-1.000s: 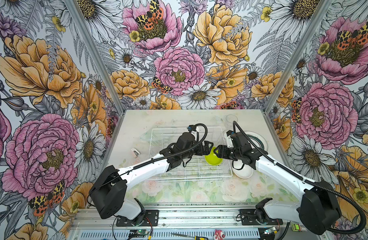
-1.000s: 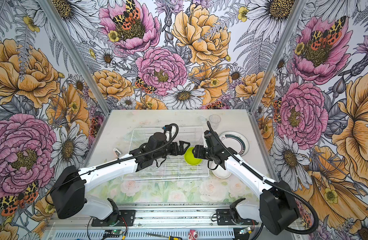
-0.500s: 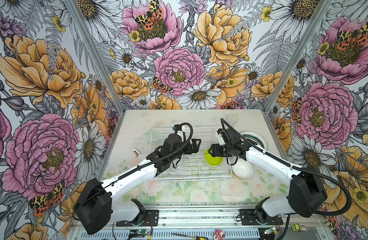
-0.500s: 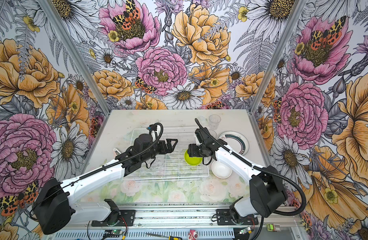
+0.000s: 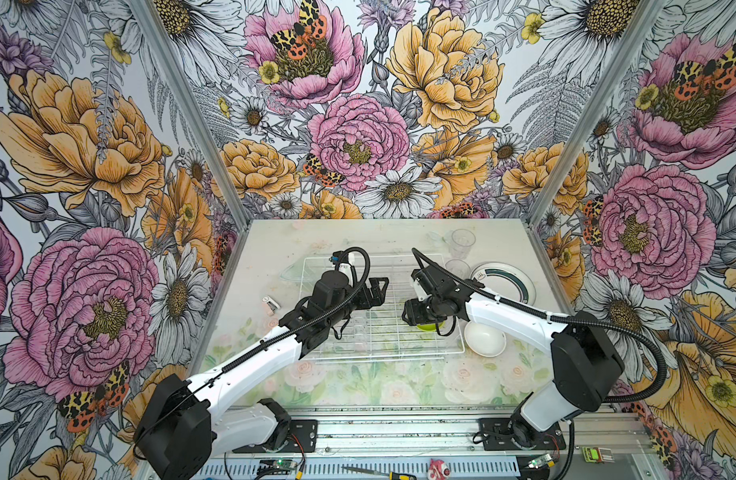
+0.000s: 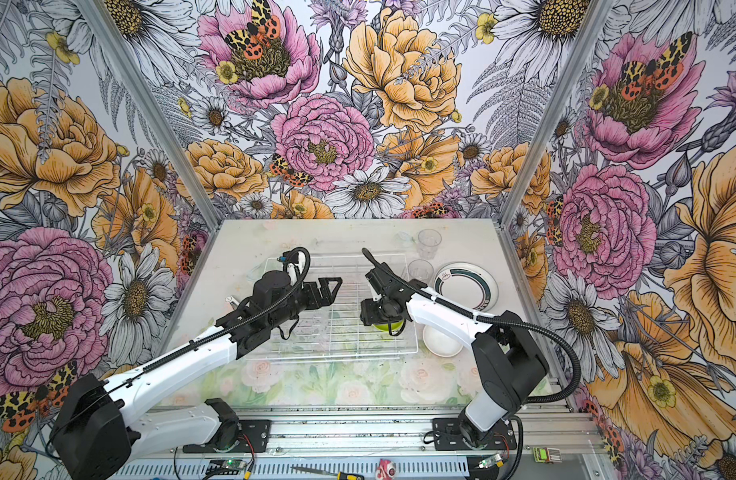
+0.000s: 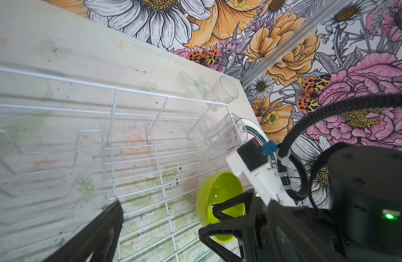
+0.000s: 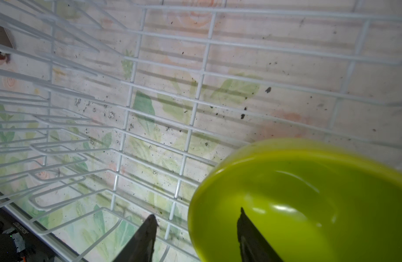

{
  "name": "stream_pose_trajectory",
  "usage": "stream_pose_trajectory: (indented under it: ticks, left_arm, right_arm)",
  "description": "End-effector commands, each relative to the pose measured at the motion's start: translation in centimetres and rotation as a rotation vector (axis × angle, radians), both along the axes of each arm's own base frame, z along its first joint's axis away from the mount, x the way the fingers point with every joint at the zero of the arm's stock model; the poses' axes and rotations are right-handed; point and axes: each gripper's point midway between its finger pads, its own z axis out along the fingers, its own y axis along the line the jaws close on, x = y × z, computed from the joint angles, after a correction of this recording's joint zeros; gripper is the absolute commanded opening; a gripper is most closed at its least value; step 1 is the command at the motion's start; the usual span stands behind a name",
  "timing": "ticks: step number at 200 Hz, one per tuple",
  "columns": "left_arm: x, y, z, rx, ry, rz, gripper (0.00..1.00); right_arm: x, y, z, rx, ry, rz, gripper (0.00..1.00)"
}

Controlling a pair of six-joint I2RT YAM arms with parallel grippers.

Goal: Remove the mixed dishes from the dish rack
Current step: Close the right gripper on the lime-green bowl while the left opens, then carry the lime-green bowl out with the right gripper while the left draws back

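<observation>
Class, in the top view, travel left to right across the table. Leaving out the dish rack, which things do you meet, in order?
small white object → left gripper → lime-green bowl → white bowl. The banded plate overlaps the white bowl sideways, so it is left out.

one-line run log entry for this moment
phase: grasping lime-green bowl in dish rack | right claw: open, straddling bowl rim | left claw: open, empty, above rack
</observation>
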Motion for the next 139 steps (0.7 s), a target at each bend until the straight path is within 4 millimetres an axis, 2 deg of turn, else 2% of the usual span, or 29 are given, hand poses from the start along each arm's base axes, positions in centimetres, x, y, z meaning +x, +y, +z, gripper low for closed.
stream_pose_trajectory:
  ticks: [1,30,52,81,105,139]
  left_arm:
    - [-0.2,1.2,-0.1,0.013,-0.005,0.025,0.99]
    - [-0.6,2.3,-0.1,0.026,-0.013,0.043,0.99]
    - [-0.8,3.2,-0.2,0.063,-0.023,0.061,0.99]
    - [-0.9,3.8,-0.6,0.11,-0.021,0.068,0.99]
    - [-0.9,4.2,-1.3,0.135,-0.011,0.066,0.99]
    - [-0.7,4.7,-1.9,0.161,-0.003,0.065,0.99]
  right_arm:
    - [1.1,-0.2,0.1,-0.052,-0.04,-0.039,0.52]
    - [1.3,-0.7,-0.8,-0.121,-0.064,-0.064,0.39]
    - [1.3,-1.1,-1.5,-0.18,-0.077,-0.08,0.37]
    - [1.3,-1.0,-2.0,-0.214,-0.085,-0.093,0.27]
    - [1.2,-1.0,-2.5,-0.232,-0.087,-0.101,0.12]
    - [1.2,-0.5,-1.7,-0.212,-0.101,-0.096,0.01]
